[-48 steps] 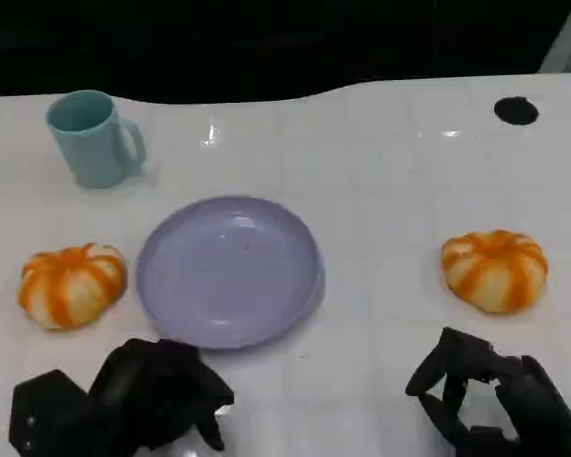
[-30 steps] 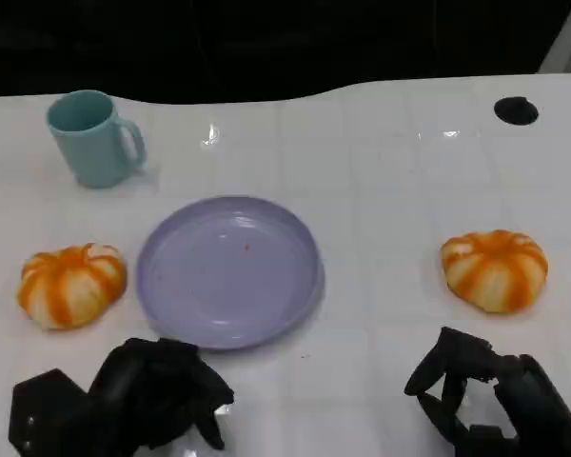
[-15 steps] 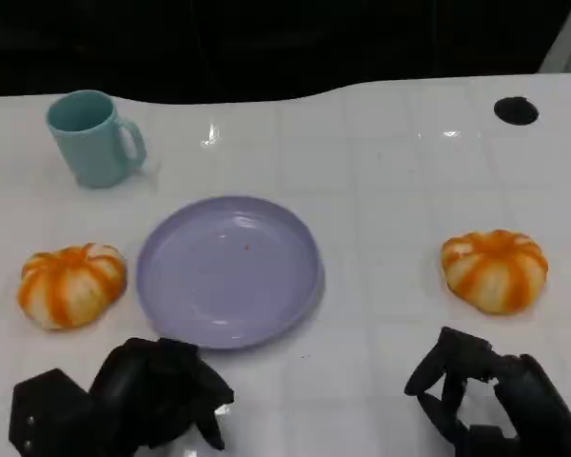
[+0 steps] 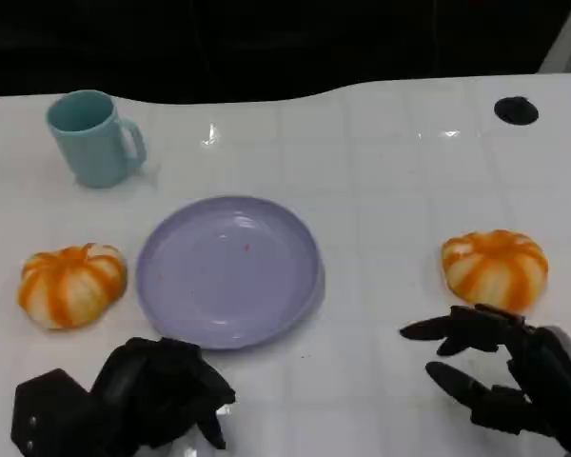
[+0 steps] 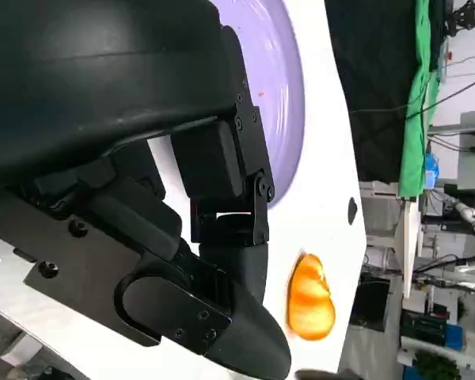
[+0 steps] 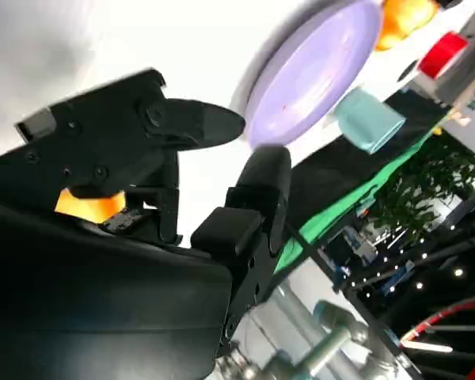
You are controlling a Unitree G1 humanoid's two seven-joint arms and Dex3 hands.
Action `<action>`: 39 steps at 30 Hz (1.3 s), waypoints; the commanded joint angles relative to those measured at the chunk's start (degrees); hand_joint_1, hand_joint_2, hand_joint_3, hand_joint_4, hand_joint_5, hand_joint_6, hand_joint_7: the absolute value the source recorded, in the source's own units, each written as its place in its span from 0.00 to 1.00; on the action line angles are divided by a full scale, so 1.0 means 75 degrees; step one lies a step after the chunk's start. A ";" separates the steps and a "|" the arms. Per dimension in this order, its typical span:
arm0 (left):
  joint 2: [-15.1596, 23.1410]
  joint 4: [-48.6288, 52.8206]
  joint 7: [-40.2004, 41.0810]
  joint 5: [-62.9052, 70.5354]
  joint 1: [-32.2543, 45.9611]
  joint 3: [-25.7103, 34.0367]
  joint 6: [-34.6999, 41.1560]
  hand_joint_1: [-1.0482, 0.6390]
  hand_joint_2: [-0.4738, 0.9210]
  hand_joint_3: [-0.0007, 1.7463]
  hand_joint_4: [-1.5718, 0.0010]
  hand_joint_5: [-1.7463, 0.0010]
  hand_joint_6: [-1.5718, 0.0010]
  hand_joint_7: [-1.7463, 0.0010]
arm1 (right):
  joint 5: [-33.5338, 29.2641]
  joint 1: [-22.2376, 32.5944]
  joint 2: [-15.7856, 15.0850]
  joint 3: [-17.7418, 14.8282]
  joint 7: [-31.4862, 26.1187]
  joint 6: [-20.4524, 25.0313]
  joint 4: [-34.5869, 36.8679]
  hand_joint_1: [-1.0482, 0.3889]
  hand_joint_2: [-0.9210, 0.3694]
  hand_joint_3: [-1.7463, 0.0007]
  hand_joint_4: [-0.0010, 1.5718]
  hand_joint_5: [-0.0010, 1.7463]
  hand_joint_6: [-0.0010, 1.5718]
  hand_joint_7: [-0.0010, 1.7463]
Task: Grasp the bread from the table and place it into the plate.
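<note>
- The white table (image 4: 381, 181) carries a lavender plate (image 4: 228, 271) at its middle, with a teal mug (image 4: 93, 138) far left.
- One bread (image 4: 495, 268) sits right of the plate, well apart from it; a second bread (image 4: 71, 284) lies just beside the plate's left rim.
- Your right hand (image 4: 500, 381) is empty, fingers spread, near the right bread; bring it over the loaf and close evenly.
- Your left hand (image 4: 143, 395) is curled in, holding nothing.

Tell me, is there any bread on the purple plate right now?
No, the purple plate is bare, with one bread lying on the table to one side and another bread to the other.
</note>
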 commanded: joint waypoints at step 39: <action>0.0028 0.0027 0.0024 0.0049 0.0068 -0.0089 -0.0144 0.00 0.92 0.00 0.08 0.41 0.03 0.66 | -0.3708 -0.2366 -0.1191 0.1701 -0.0467 0.5380 0.0621 0.38 0.06 1.00 0.01 0.25 0.20 0.00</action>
